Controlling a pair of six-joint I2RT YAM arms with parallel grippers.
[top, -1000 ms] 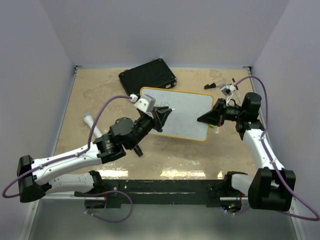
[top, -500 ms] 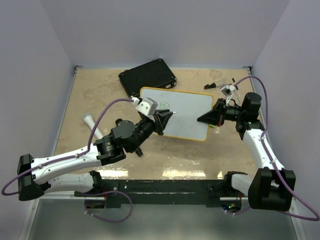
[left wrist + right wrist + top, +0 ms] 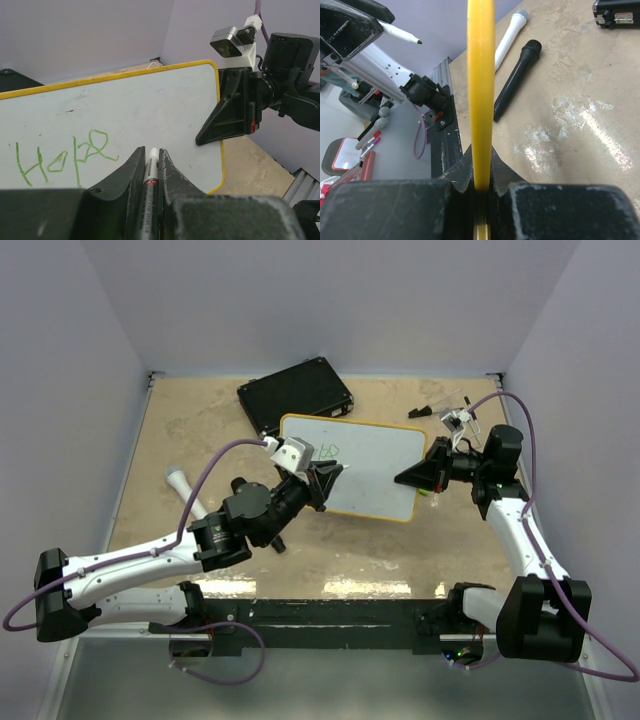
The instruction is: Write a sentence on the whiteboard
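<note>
The whiteboard [image 3: 365, 475] lies in the middle of the top view, a little right of centre. Its upper left corner sits just beside the black case [image 3: 297, 392]; whether the two touch cannot be told. The right gripper [image 3: 405, 478] is clamped narrowly on the board's right edge, and in the right wrist view the yellow rim [image 3: 480, 75] runs straight up out of the closed fingers. The left gripper [image 3: 335, 472] reaches in over the board's lower left part, its fingers pinched tight on a marker [image 3: 150, 172] whose tip points at the white face. Contact with the face cannot be judged.

The sentence [image 3: 65, 159], a few green letters, sits at the lower left of the left wrist view, near the board's upper left corner in the top view. To its right the white face is blank as far as the rim and the right gripper's black finger.

Bare tan table [image 3: 190, 430] spreads left of and below the board. A white tube [image 3: 183, 487] and a black tube [image 3: 515, 82] lie there, beside the left arm.
</note>
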